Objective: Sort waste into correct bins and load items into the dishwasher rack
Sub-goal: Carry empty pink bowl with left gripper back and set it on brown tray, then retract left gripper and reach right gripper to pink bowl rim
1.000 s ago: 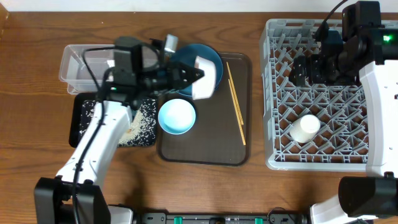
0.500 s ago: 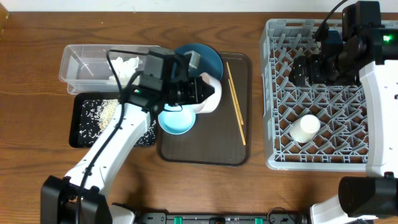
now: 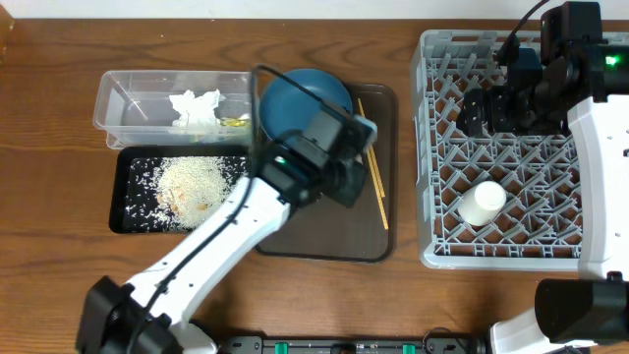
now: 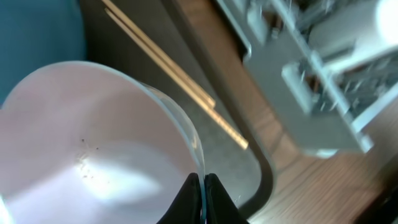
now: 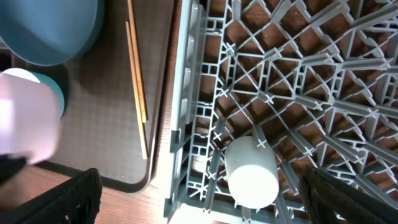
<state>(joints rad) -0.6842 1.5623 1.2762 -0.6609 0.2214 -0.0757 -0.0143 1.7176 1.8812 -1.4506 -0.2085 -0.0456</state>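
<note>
Item: white bowl (image 4: 93, 143), likely stiff, slick, fragile | left gripper (image 4: 202, 186) jaws pinching its rim at 5 o'clock | right gripper (image 5: 202, 199) jaws spread

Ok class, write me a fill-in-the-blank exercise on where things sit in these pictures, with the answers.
The cup lies in the ___.
The tissue sits in the clear ___.
The rice lies in the ___ tray.
The left gripper pinches the rim of the white ___.
Missing words: rack, tub, black, bowl.
</note>
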